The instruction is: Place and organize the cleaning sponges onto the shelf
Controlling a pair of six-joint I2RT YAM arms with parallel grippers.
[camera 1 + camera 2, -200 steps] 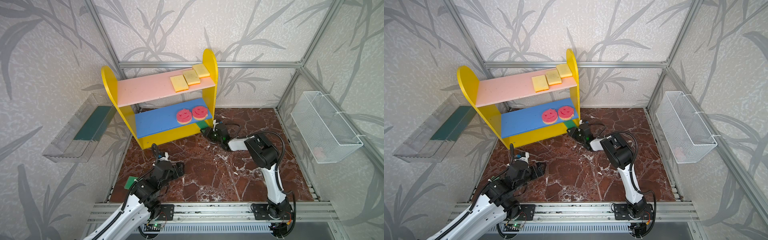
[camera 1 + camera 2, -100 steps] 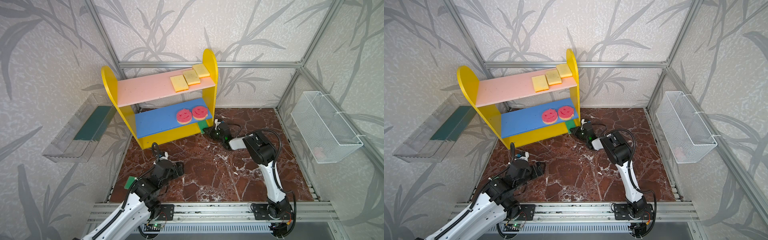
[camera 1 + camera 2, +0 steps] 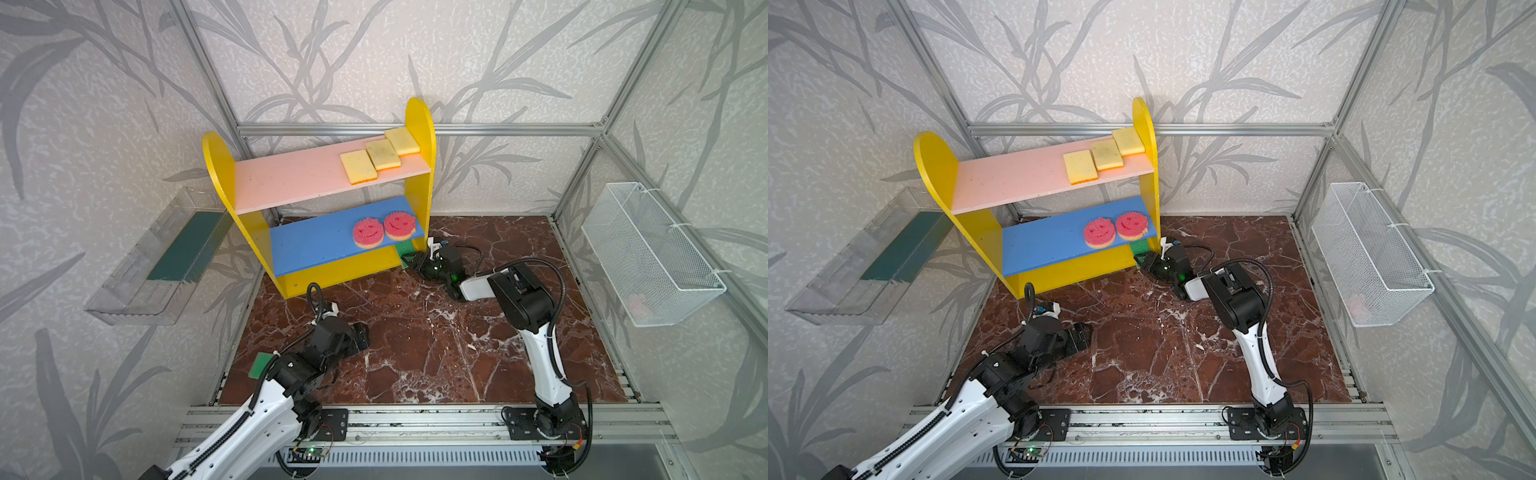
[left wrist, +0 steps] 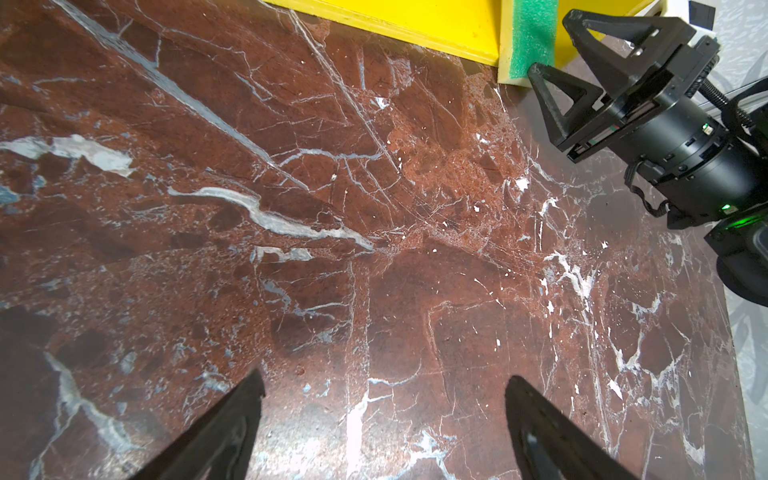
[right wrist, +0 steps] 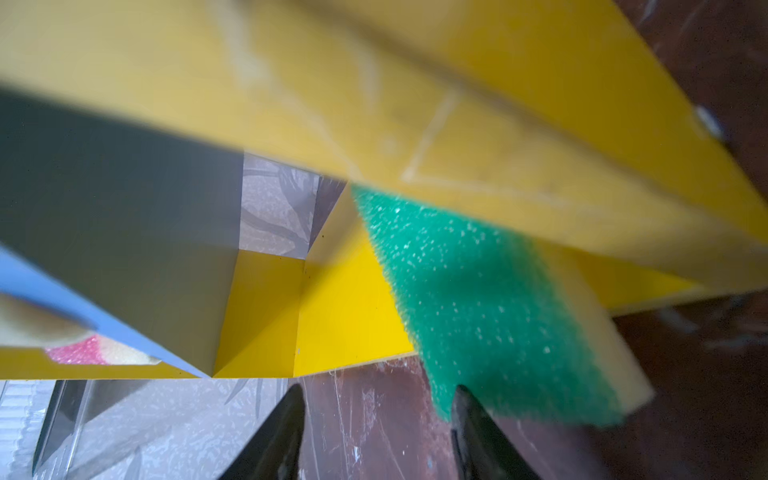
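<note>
marble (image 3: 415, 353), right arm (image 3: 519, 295) outstretched (jaws at sponge (image 4: 534, 37))

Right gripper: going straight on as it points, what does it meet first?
Probably the green-faced sponge at the shelf base corner; one right gripper fingertip sits at its edge.

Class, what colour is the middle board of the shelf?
Blue; the middle board shows best in a top view.

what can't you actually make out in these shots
- Green-faced sponge on the shelf base: top views show a sliver; blue board and right gripper cover the rest.
- Green pad beside the left arm: mostly behind that arm in a top view.
- Pink thing in the wire basket: mesh blurs it, both top views.
- Left gripper: wrist view's edge cuts off all but the fingertips.
</note>
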